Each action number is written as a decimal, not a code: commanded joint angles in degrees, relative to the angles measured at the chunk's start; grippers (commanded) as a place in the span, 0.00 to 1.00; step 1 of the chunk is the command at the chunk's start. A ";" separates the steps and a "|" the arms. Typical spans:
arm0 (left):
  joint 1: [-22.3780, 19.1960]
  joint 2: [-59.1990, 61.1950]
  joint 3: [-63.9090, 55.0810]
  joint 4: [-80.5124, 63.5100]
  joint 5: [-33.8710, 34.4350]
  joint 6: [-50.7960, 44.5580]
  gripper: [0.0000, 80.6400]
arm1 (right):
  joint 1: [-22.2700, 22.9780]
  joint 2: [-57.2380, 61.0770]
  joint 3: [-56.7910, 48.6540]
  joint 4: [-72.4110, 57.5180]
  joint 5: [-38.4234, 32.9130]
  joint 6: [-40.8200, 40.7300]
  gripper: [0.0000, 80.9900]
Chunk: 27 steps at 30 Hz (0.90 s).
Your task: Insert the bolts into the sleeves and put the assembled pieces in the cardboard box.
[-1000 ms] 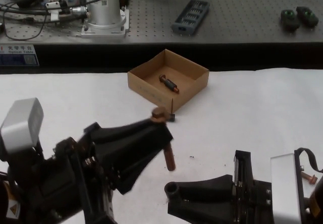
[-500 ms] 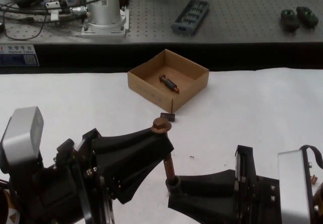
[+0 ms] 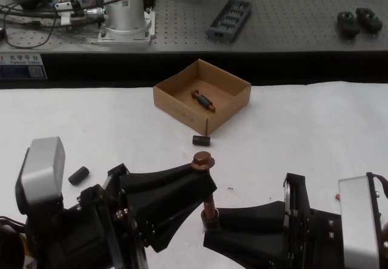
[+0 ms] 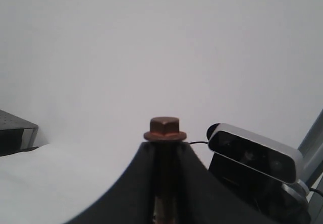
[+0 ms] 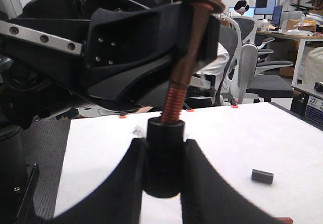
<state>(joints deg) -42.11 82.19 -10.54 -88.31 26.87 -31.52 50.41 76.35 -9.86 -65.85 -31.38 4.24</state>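
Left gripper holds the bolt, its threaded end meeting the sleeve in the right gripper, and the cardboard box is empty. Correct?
No. The cardboard box is not empty: the high view shows one assembled piece lying in it. The left gripper does hold the bolt, threaded end meeting the sleeve in the right gripper.

In the left wrist view, the shank of the bolt is hidden between the fingers of the left gripper and is cut off at the edge. In the right wrist view, the bolt's head is clipped by the edge, its tip is concealed inside the sleeve, and the sleeve's sides are covered by the right gripper. The piece in the cardboard box is too small for detail to be made out.
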 commanded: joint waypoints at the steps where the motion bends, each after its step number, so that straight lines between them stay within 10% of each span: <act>1: -1.06 0.89 -0.15 -0.69 -0.48 0.60 0.01 | -0.27 0.09 -0.57 -1.84 -0.49 0.06 0.07; 27: -1.05 0.89 -0.15 -0.69 1.39 2.18 0.01 | -0.27 0.09 -0.57 -1.84 0.68 0.71 0.07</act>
<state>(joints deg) -42.63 82.49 -10.54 -88.51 25.69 -31.01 50.27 76.35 -9.92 -65.85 -31.38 4.52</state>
